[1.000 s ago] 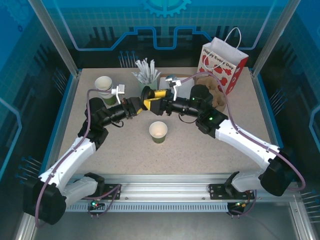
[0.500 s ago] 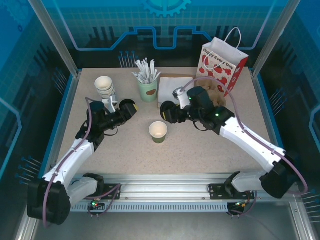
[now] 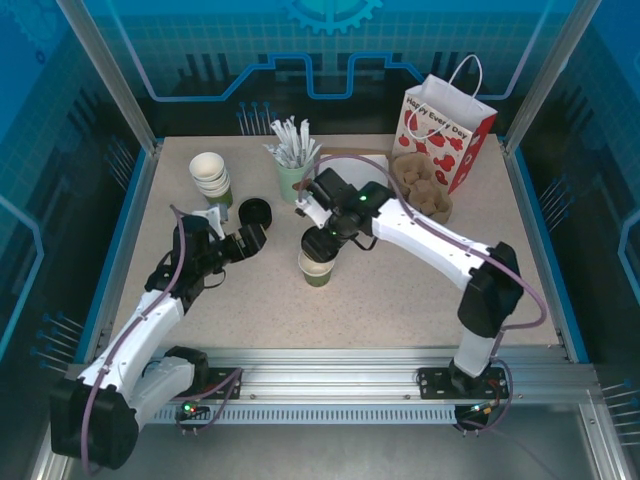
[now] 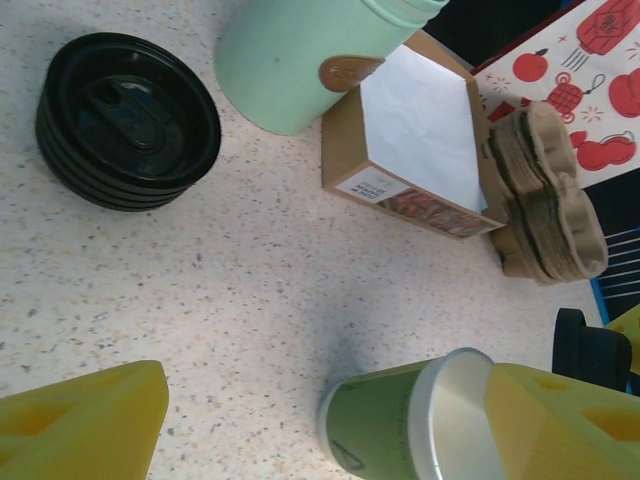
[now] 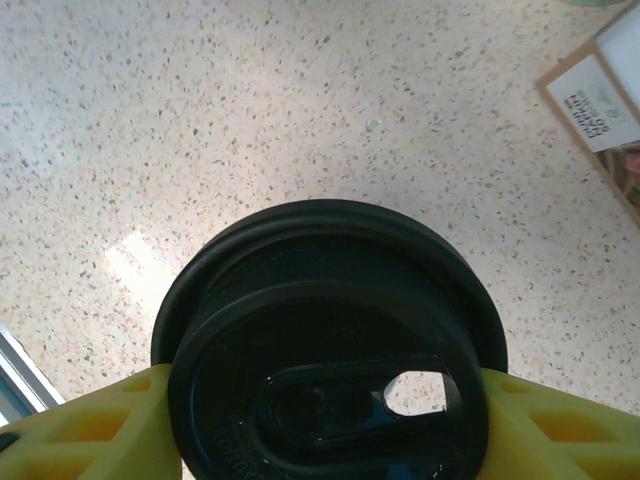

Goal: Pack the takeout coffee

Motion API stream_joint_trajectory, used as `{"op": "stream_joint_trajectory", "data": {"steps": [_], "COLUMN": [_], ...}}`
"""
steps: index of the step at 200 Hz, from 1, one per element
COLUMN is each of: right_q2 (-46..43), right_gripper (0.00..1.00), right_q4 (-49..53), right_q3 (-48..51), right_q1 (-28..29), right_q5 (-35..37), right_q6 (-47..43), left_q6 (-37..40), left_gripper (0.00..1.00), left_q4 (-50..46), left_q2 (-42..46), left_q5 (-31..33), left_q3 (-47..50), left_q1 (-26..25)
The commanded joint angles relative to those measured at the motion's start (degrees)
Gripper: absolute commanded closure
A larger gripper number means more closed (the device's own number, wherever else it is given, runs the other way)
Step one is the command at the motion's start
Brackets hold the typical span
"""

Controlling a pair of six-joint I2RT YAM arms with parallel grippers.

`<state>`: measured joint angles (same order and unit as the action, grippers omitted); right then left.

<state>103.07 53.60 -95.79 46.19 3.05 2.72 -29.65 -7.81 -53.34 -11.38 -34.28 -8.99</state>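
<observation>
The olive-green paper cup (image 3: 318,272) stands lidless in mid-table; the left wrist view shows its white inside (image 4: 420,425). My right gripper (image 3: 319,246) hovers just above it, shut on a round black lid (image 5: 330,340) whose rim is pinched between the yellow fingers (image 5: 90,425). My left gripper (image 3: 248,241) is to the cup's left, well above the table and open. Its right finger (image 4: 570,420) is well clear of the cup's rim and its left finger (image 4: 85,420) is far off.
A stack of black lids (image 3: 254,211) lies behind the left gripper, with stacked lidless cups (image 3: 210,174) further back left. A pale green cup of white sticks (image 3: 294,170), a napkin box (image 4: 415,145), cardboard carriers (image 3: 422,190) and a red-and-white gift bag (image 3: 447,125) line the back.
My right arm has moved down and back with the black lid, from beside the napkin box to over the cup. My left gripper came down beside the lid stack.
</observation>
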Motion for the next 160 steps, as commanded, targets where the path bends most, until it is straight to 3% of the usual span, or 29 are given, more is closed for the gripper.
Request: {"op": "stream_joint_trajectory", "data": {"steps": [1,43,160], "right_q2": [4.3,9.89,15.04], "right_gripper": [0.38,0.38,0.38], "right_q4": [8.55,13.56,17.37], "right_q3": [-5.96,-12.3,-16.54], "right_q1": [1.62,2.52,2.78], "right_q5": [1.15,2.08,1.78], "right_q6": [-2.93,-4.22,-5.34], "left_q6": [2.79,3.1,3.72], "left_gripper": [0.16,0.14,0.08], "left_q4": [-1.87,-2.14,-2.47], "left_q2": [1.22,2.27,2.94], "left_q5": [2.68,3.03,3.55], "left_q3": [0.96,1.4,1.94], "left_q1": [0.29,0.29,0.24]}}
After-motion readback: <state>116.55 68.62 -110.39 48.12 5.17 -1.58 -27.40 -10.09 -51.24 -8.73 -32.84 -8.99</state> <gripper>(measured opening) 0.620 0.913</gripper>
